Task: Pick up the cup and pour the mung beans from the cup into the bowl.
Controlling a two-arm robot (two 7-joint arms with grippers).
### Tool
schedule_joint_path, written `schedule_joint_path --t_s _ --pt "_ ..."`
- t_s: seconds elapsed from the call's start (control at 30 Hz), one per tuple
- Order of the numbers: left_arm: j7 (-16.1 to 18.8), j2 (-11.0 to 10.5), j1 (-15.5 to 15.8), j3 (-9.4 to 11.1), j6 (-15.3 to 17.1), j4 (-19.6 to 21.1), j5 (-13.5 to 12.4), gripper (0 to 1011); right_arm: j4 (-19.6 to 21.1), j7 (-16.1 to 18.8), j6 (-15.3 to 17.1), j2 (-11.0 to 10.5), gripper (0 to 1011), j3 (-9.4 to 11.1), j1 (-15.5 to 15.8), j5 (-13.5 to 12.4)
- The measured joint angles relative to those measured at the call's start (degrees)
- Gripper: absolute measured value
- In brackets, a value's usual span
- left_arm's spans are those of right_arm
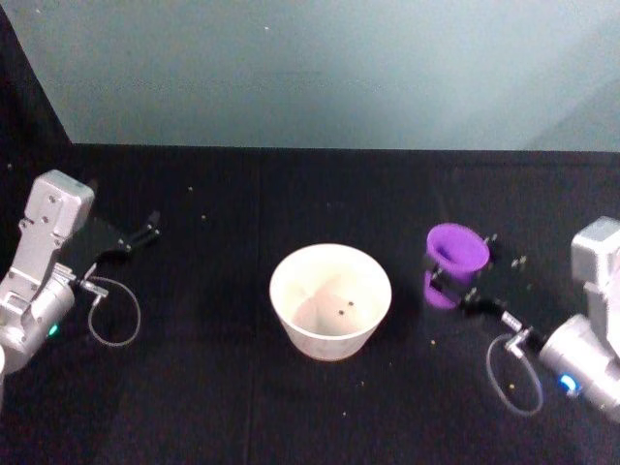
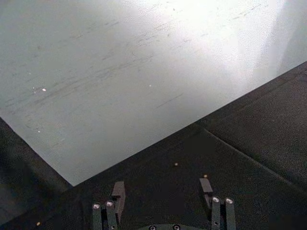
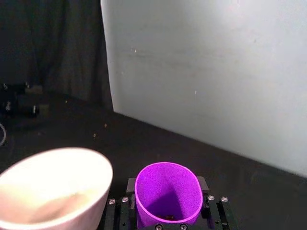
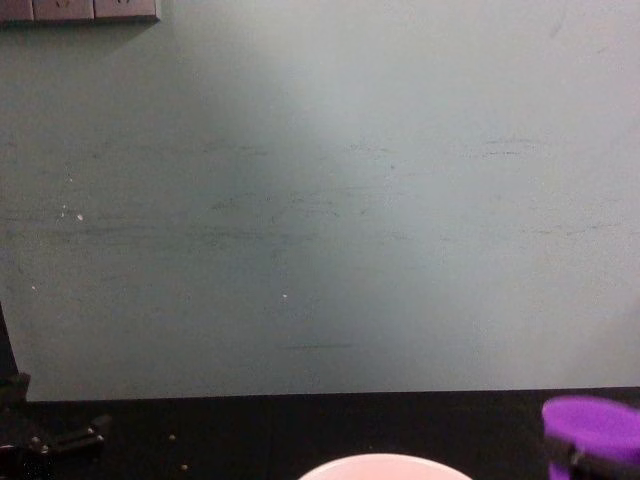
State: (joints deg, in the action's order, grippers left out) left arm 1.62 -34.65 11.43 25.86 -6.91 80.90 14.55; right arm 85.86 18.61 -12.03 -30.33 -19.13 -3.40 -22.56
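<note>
The right gripper (image 1: 461, 262) has its fingers clamped on the purple cup (image 1: 455, 244), just right of the white bowl (image 1: 329, 337) at mid-table. A few mung beans (image 3: 168, 217) lie in the cup's bottom. Stray grains (image 1: 434, 341) dot the black tablecloth (image 1: 213, 387). The left gripper (image 1: 147, 229) sits far left with its fingers spread, holding nothing.

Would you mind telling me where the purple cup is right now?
In the head view, the cup is on the robot's right, clamped in the right gripper, just right of the bowl and not touching it.
</note>
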Motion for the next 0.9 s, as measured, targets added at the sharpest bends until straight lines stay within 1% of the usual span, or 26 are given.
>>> schedule_joint_path --t_s 0.03,0.07,0.1,0.13,0.2,0.23,0.27,0.3,0.33,0.4,0.47,0.5,0.63,0.9 --pt "0.00 0.00 0.00 0.00 0.00 0.00 0.00 1011 1.03 -0.06 0.84 -0.31 737 0.40 0.10 -0.05" --pt "0.00 0.00 0.00 0.00 0.00 0.00 -0.01 1011 3.40 -0.13 2.57 -0.99 737 1.34 0.33 -0.46" --pt "0.00 0.00 0.00 0.00 0.00 0.00 -0.01 1011 3.40 -0.13 2.57 -0.99 737 1.34 0.33 -0.46" --pt "0.00 0.00 0.00 0.00 0.00 0.00 0.00 1011 5.37 -0.32 4.21 -1.56 737 2.16 0.46 -0.83" --pt "0.00 0.00 0.00 0.00 0.00 0.00 -0.01 1011 7.62 -0.46 5.90 -2.21 737 3.13 0.54 -1.09" --pt "0.00 0.00 0.00 0.00 0.00 0.00 0.00 1011 9.67 -0.62 7.69 -2.70 737 4.06 0.58 -1.47" --pt "0.00 0.00 0.00 0.00 0.00 0.00 0.00 1011 10.66 -0.78 8.65 -2.91 737 4.58 0.58 -1.72" --pt "0.00 0.00 0.00 0.00 0.00 0.00 -0.01 1011 12.45 -0.96 10.38 -3.23 737 5.54 0.52 -2.28" --pt "0.00 0.00 0.00 0.00 0.00 0.00 -0.01 1011 12.45 -0.96 10.38 -3.23 737 5.54 0.52 -2.28" --pt "0.00 0.00 0.00 0.00 0.00 0.00 0.00 1011 15.62 -1.26 13.41 -3.64 737 7.40 0.23 -3.45" --pt "0.00 0.00 0.00 0.00 0.00 0.00 0.00 1011 17.03 -1.28 14.81 -3.73 737 8.27 0.01 -4.11" --pt "0.00 0.00 0.00 0.00 0.00 0.00 0.00 1011 18.29 -1.32 15.94 -3.77 737 9.23 -0.21 -4.67" --pt "0.00 0.00 -0.01 0.00 0.00 0.00 0.00 1011 20.49 -1.38 17.80 -3.85 737 10.75 -0.59 -5.15" --pt "0.00 0.00 0.00 0.00 0.00 0.00 0.00 1011 20.23 -1.41 17.70 -3.85 737 10.59 -0.54 -5.11"
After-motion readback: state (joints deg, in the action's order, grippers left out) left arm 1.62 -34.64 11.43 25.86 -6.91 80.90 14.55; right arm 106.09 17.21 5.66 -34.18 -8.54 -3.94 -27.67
